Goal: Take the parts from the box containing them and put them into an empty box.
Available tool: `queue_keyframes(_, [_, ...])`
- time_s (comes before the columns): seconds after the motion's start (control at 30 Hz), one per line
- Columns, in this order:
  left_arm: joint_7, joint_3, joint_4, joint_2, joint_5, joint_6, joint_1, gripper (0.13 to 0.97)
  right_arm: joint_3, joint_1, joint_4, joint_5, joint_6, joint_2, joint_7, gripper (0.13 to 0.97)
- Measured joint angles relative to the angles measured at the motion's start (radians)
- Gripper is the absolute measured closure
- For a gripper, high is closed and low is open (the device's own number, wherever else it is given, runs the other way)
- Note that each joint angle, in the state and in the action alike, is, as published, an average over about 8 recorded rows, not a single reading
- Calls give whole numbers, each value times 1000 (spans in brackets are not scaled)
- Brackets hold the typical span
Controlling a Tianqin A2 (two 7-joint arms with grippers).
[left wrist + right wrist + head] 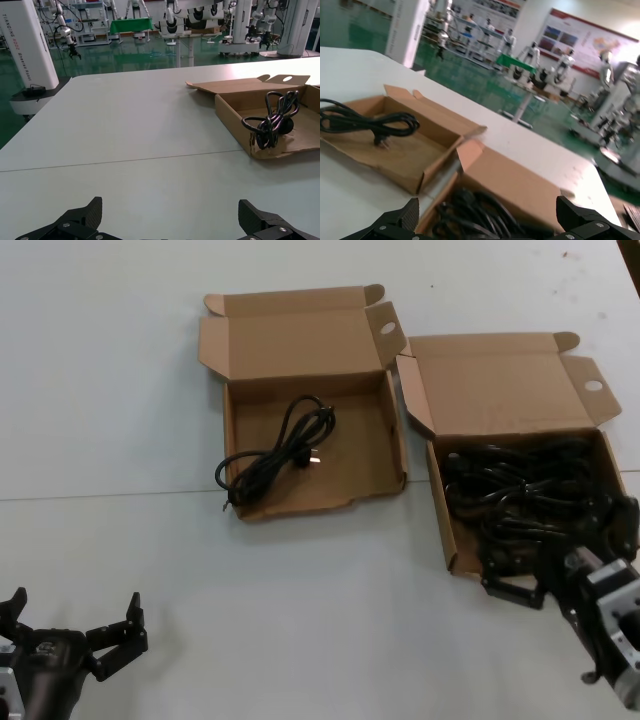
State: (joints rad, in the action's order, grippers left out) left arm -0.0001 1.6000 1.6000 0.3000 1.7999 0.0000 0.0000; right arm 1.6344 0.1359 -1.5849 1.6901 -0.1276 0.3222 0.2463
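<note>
Nearest you on the left, your left gripper (75,615) is parked low over the bare white table (300,590), its fingers (128,625) spread wide with nothing between them. In its wrist view the two fingertips stand far apart at the near edge, with only tabletop ahead of them.

On the right, your right gripper (515,585) sits at the near wall of the full box (520,370). Its fingers (395,220) are wide open and grip nothing; in the head view they reach just over the box's near edge, right at the pile of cords (530,500). You can see the same from its wrist camera: both fingertips apart, with tangled black loops below and between them.

The pile of cords fills most of the full box's floor as a dense black tangle, and you cannot count the bundles. This box's lid stands open on the far side, with a holed flap at its right.

Left of it and a little farther off lies the ragged box (375,455), the two boxes nearly touching at their adjacent corners. One cord (275,455) already rests inside, looped in a long bundle that runs from the near left corner towards the middle, its plug pointing right. Its lid is open on the far side.
</note>
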Motion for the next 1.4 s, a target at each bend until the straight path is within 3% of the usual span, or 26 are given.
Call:
queue_keyframes(0.47, [0, 0, 0, 0, 0, 0, 0, 132, -28, -109, -12, 88, 102, -18, 0, 129])
queue_keyframes(1.4, [0, 0, 0, 0, 0, 0, 0, 132, -28, -112, -12, 91, 105, -18, 0, 129])
